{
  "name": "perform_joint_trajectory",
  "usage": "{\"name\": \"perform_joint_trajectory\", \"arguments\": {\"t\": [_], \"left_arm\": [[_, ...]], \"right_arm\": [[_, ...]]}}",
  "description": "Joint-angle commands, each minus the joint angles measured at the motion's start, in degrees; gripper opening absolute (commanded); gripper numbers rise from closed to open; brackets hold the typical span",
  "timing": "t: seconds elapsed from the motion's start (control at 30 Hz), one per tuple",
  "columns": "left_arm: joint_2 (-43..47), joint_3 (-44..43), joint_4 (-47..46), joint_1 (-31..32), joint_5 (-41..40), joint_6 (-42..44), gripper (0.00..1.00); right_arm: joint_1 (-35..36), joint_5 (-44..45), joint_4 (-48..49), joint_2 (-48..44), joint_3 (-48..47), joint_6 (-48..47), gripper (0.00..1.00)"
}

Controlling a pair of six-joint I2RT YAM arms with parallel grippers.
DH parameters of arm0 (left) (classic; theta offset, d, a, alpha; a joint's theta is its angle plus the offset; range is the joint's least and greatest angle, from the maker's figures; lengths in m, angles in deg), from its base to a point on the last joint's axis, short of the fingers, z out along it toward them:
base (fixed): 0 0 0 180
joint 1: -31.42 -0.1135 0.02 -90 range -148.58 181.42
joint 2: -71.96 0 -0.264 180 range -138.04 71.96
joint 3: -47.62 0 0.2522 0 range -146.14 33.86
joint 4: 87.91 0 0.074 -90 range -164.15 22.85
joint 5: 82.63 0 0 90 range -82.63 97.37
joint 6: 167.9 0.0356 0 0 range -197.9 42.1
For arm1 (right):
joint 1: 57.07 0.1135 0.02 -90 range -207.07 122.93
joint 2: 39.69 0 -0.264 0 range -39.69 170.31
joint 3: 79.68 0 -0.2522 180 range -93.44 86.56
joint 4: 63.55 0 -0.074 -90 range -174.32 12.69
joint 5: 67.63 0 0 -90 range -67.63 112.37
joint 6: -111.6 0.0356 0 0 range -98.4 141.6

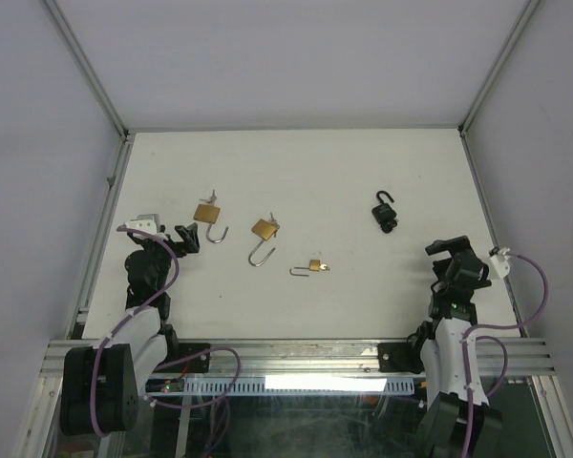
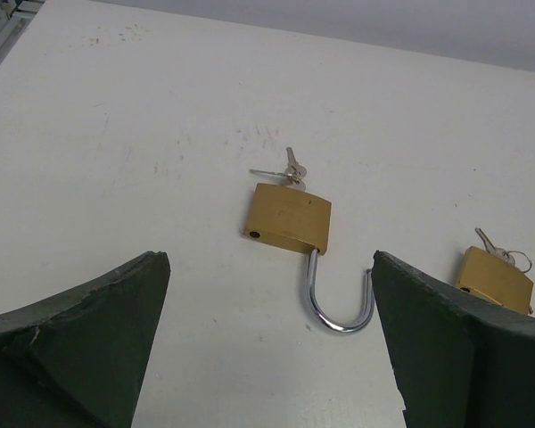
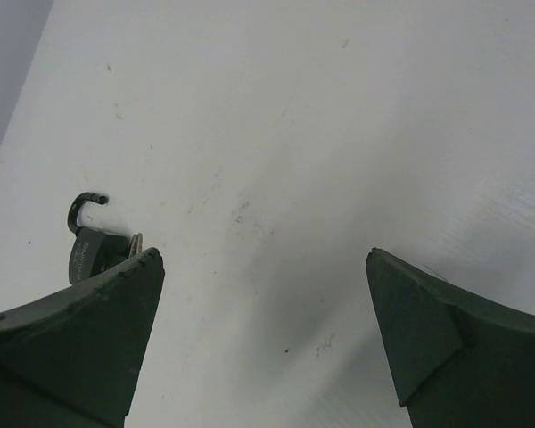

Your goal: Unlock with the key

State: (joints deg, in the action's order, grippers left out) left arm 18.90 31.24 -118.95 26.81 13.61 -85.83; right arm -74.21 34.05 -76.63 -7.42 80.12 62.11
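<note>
Four padlocks are seen lying flat on the white bench [image 1: 363, 172]. Nearest the left claw [image 2: 269, 260] a brass padlock [image 2: 288, 218] is found. Its steel shackle [image 2: 339, 303] is swung free at one end and curved toward the claw, and a bunch of keys [image 2: 290, 169] is seated in its far end. A second brass padlock [image 2: 494, 278], likewise keyed, is placed just beside it toward the middle of the bench and is partly hidden behind one finger in the left wrist view. A small brass padlock [image 1: 316, 266] is set nearer the front edge, toward the middle. A black padlock [image 3: 89, 254] is laid well apart on the right half, with its shackle hooked open and a key stuck in it. It is partly covered by one finger of the right claw [image 3: 266, 254]. Both claws are spread fully wide and nothing is held between their fingers. Each is positioned low over the bench on its own side, clear of every lock.
</note>
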Motion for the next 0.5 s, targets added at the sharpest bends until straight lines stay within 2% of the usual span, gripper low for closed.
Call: {"name": "perform_joint_trajectory", "arguments": {"t": [0.0,0.27,0.47], "left_arm": [[1.52,0.73,-2.18,-0.47,0.47,0.04,0.99],[2.78,1.44,-2.12,-0.45,-0.93,-0.45,0.99],[3.13,1.22,-1.28,-0.45,-0.86,-0.42,0.99]], "right_arm": [[-0.26,3.98,-2.02,3.54,-5.64,4.37,0.99],[-0.26,4.59,-8.63,12.79,-12.25,6.72,0.99],[-0.24,5.09,-11.31,15.42,-15.06,7.37,0.99]]}}
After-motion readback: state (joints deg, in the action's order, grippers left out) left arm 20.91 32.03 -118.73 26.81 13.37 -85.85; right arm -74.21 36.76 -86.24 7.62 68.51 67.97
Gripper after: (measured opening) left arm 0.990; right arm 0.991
